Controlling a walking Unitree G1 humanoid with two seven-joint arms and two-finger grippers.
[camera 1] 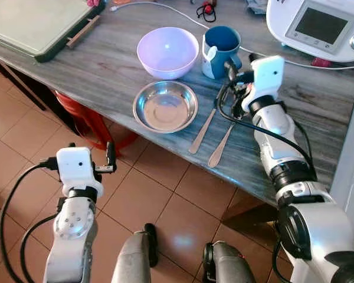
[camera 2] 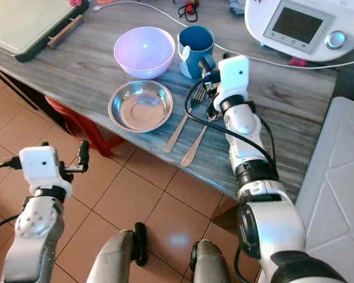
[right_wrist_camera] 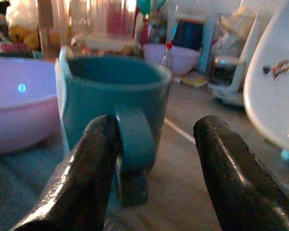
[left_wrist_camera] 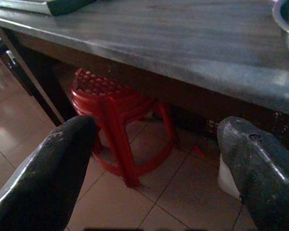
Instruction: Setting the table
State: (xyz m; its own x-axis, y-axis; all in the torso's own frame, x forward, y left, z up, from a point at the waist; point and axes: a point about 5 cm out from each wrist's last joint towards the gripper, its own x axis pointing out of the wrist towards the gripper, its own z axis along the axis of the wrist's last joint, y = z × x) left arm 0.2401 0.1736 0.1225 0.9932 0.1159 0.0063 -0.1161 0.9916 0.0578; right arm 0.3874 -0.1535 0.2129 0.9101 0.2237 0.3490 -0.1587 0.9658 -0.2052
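On the tabletop [camera 1: 76, 71] I see a lilac bowl [camera 1: 167, 51] and steel bowl [camera 1: 164, 105], both empty. My right gripper [right_wrist_camera: 154, 159] has fingers spread, the teal mug [right_wrist_camera: 116, 103] just ahead, its handle between them. Left gripper [left_wrist_camera: 154, 163] is spread too, a red stool [left_wrist_camera: 116, 113] beyond its fingers.

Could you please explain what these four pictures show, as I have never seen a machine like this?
This is a humanoid robot with two silver arms, each ending in a two-fingered black claw. Two pictures come from cameras in its head, looking down; the other two come from cameras on its wrists, looking along the fingers. On the grey table stand a purple bowl, a steel bowl, a blue mug, a fork and a spoon. The right claw is open at the mug's handle, holding nothing. The left claw is open, low beside the table, facing a red stool.
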